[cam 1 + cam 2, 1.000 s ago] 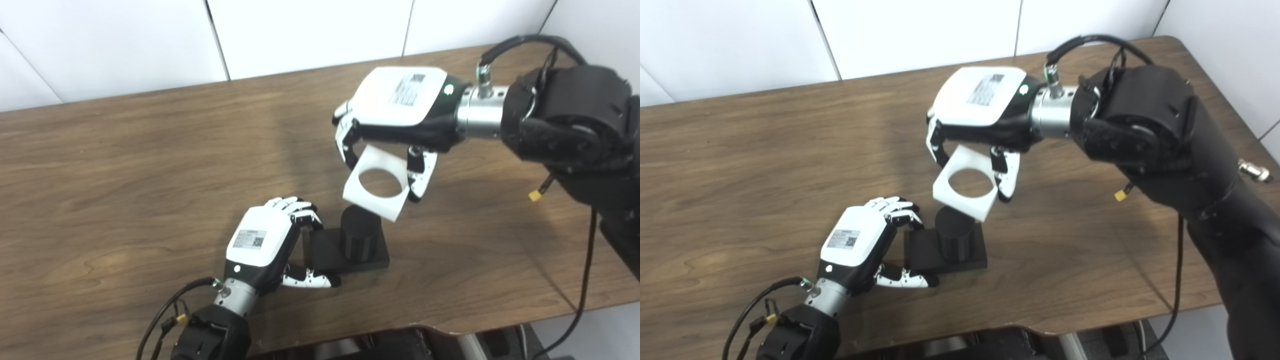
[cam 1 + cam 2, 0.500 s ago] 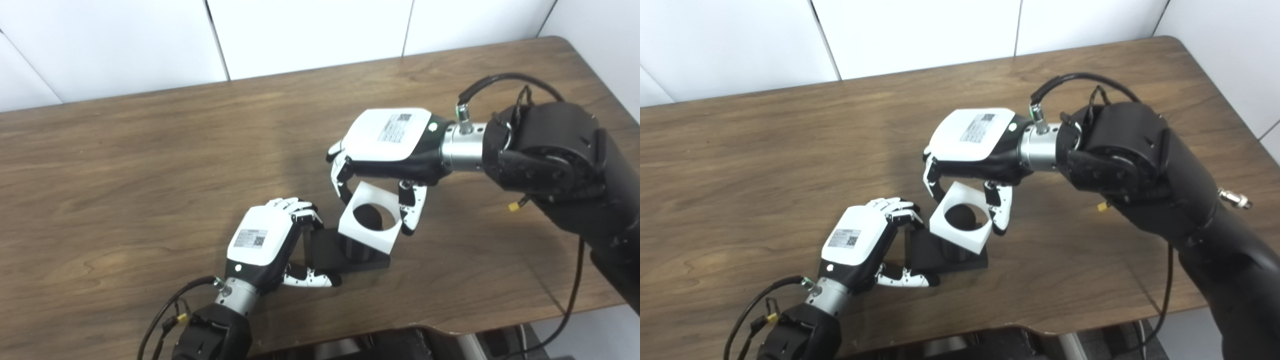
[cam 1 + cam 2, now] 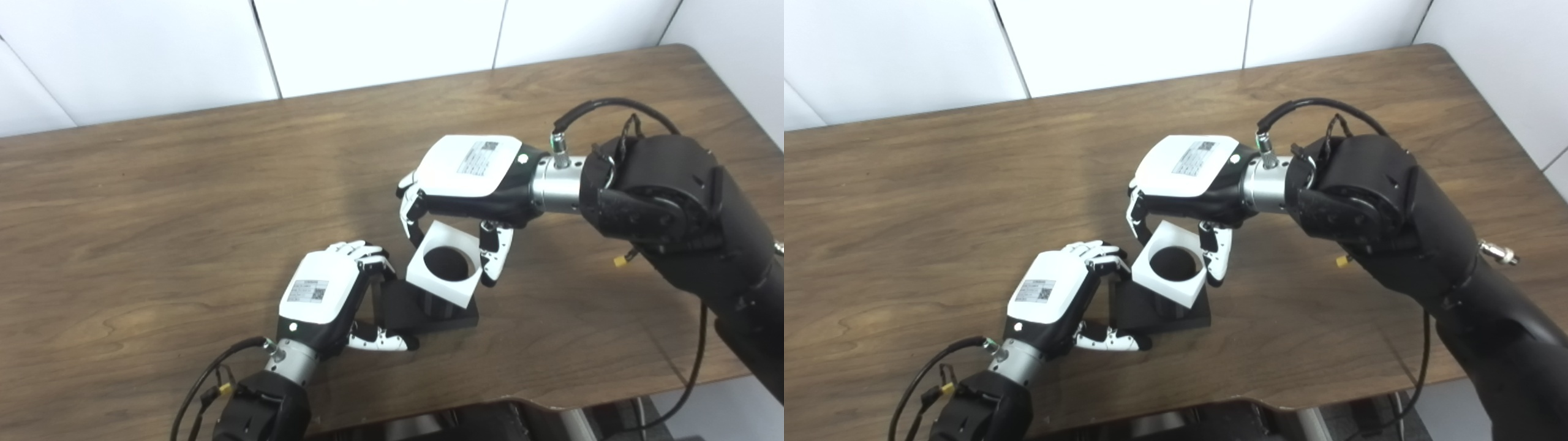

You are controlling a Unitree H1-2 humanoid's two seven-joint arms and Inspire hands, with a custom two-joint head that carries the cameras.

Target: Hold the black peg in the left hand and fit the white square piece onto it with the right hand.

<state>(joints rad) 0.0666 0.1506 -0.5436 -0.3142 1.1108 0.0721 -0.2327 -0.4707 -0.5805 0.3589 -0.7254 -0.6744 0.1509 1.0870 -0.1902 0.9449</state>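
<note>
Brown wood grain runs across the table (image 3: pixel 153 202), and the work sits near its front edge, about midway along. Furthest left, the left hand (image 3: pixel 318 294) comes up from the front edge and grips the flat base of the peg (image 3: pixel 422 309), fingers curled over the base's far left corner and thumb pressed along its near side, so the base is pinned flat to the wood. Just right of that hand, the peg's black round post stands up from the base, and its top shows dark through the round hole of the square (image 3: pixel 444 271). The white square hangs tilted over the post, its near corner lower than its far corner, and it looks started on the post but not seated: the post's side is visible below it, and a gap remains above the base. Further right, the right hand (image 3: pixel 465 190), reaching in from the right edge, clasps the square from above, fingers on its far left edge and thumb on its right edge. By these views the holding is done and the hole is lined up with the post; levelling the square, pressing it down to the base and letting go are left.
</note>
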